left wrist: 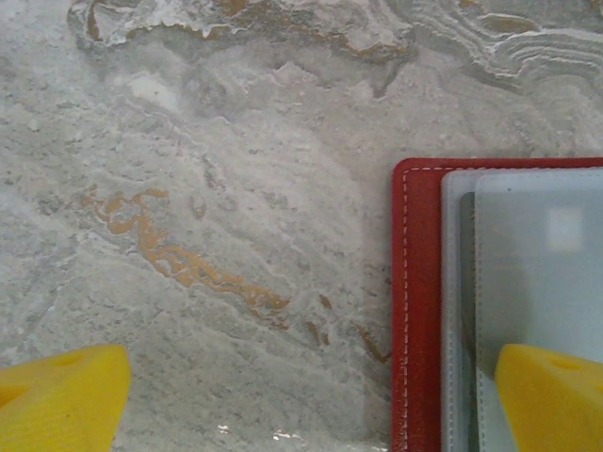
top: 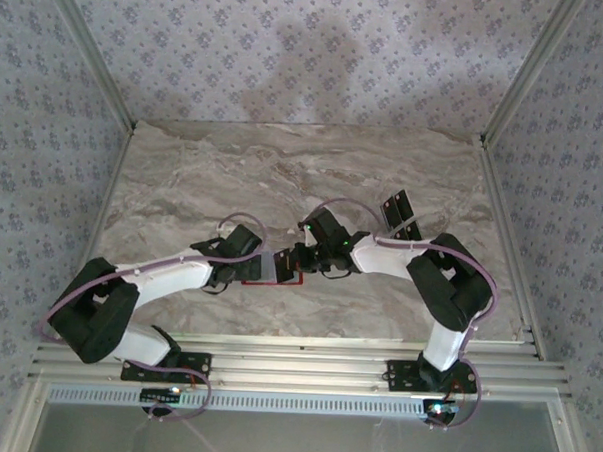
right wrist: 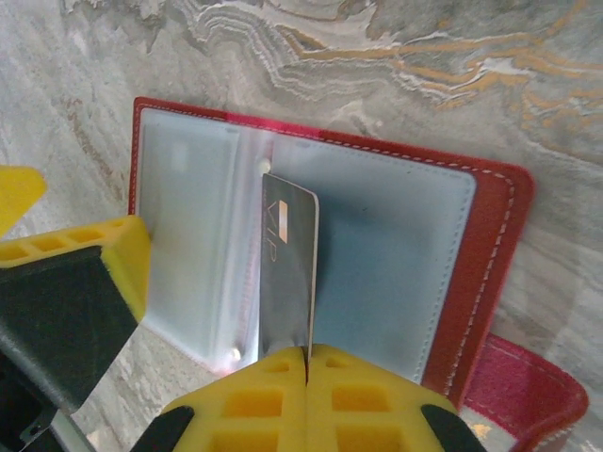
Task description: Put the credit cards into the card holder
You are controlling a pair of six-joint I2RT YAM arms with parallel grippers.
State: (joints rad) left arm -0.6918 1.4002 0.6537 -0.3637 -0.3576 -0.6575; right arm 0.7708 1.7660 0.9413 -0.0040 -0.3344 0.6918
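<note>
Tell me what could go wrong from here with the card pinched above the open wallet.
1. The credit card, pinched on edge by the right gripper, sits near the spine of the card holder; it may miss a sleeve mouth and buckle or slip between pages.
2. The open left gripper seems to pin the holder with one finger; if that slips, the holder could shift.
3. The grippers work close together and may bump.

Card holder (right wrist: 396, 254): red, white-stitched, lay open flat, clear-grey sleeves facing up, red tab (right wrist: 528, 395) at one corner | card (right wrist: 287, 268): dark grey, lettered VIP, stood on edge over the holder's middle fold | other cards (top: 396, 207): dark, lay well apart.
</note>
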